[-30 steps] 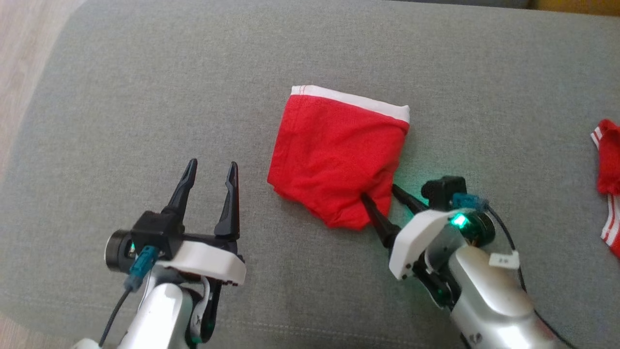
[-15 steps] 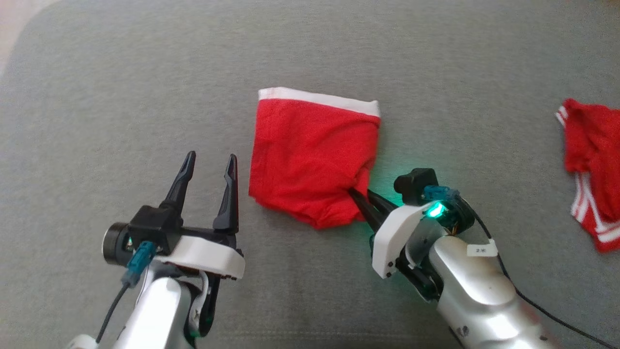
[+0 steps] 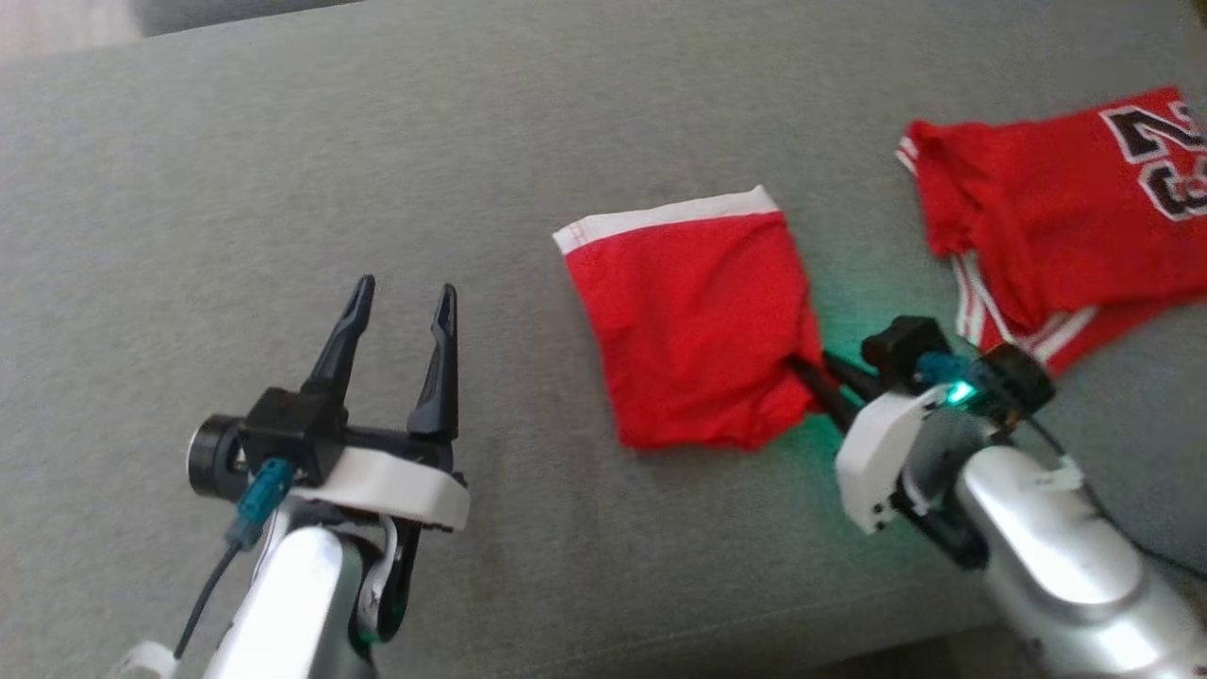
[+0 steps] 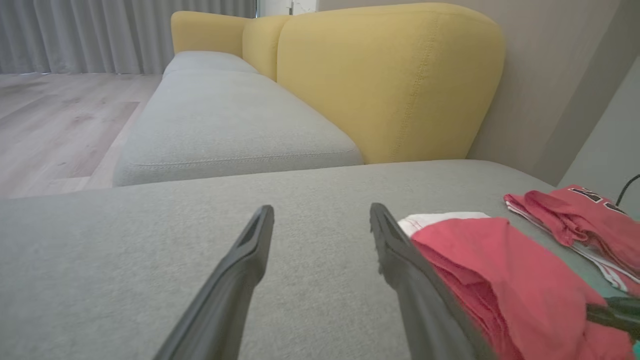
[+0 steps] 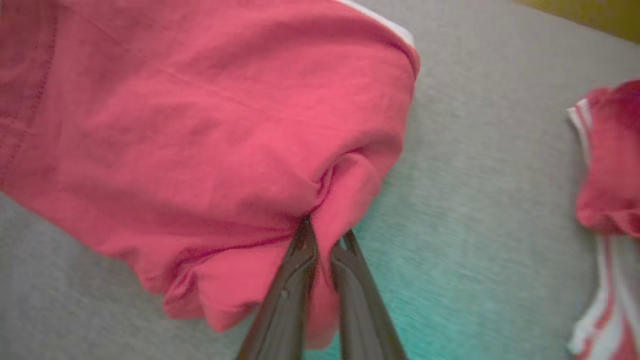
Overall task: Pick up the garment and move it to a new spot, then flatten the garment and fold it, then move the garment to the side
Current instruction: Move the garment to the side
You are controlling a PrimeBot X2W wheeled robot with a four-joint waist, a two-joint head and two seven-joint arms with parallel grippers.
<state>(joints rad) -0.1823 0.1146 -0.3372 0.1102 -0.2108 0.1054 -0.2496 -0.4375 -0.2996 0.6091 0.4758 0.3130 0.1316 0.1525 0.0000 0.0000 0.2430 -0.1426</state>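
The garment (image 3: pixel 698 330) is a folded red piece with a white waistband, lying on the grey sofa seat (image 3: pixel 528 141). It also shows in the left wrist view (image 4: pixel 500 270) and the right wrist view (image 5: pixel 200 125). My right gripper (image 3: pixel 803 370) is shut on the garment's lower right corner, and the cloth bunches between its fingers (image 5: pixel 300 260). My left gripper (image 3: pixel 401 297) stands open over bare cushion, well left of the garment, with nothing between its fingers (image 4: pixel 255 240).
A second red garment (image 3: pixel 1056 207), a jersey with white stripes and black numerals, lies at the right of the seat, close to my right wrist. Yellow backrest cushions (image 4: pixel 390 80) rise behind the seat. Wooden floor (image 4: pixel 55 120) lies beyond the sofa's left end.
My right gripper has shut on the garment's corner and pulled it rightward toward the jersey, turning the waistband. The head view has shifted, bringing the jersey into view. The left gripper stays open.
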